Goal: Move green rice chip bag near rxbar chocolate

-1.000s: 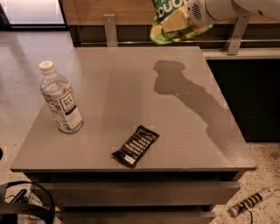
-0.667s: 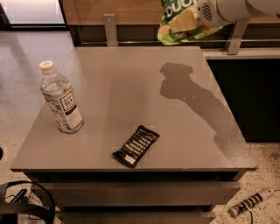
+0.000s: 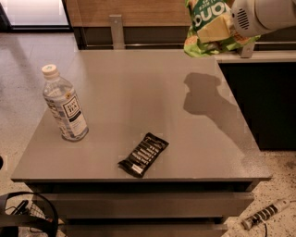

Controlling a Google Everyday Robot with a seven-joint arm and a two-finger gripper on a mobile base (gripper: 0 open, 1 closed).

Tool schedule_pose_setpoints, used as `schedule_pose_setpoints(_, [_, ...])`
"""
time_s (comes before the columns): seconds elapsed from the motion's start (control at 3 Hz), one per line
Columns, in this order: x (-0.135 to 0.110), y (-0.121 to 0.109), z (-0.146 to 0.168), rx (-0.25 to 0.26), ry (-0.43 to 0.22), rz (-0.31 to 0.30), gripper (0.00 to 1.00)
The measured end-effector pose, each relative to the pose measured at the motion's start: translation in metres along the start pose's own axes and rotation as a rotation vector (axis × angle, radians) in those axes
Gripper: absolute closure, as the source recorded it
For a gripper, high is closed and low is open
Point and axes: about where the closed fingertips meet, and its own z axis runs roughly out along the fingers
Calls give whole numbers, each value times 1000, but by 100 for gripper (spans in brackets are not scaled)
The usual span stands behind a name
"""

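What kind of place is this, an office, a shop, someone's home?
Probably an office break area or café: a plain grey table on a speckled floor, wood panelling behind, a water bottle and rxbar chocolate laid out. The gripper, top right, holds the green rice chip bag aloft.

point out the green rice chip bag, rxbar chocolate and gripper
green rice chip bag (image 3: 203,18), camera view, white lettering
rxbar chocolate (image 3: 143,154), camera view, wrapper middle
gripper (image 3: 229,29), camera view, top right, against bag

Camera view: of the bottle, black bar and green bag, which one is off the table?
The green rice chip bag: the gripper holds it aloft at top right. The water bottle stands and the rxbar chocolate lies flat on the table.
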Motion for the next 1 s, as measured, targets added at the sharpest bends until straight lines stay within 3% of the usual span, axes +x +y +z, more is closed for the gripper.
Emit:
schedule_pose_setpoints(0.33, [23,2,-20,-20,70,-5,100])
schedule_pose_setpoints(1.0, [74,38,-67,-108,130,-2,100])
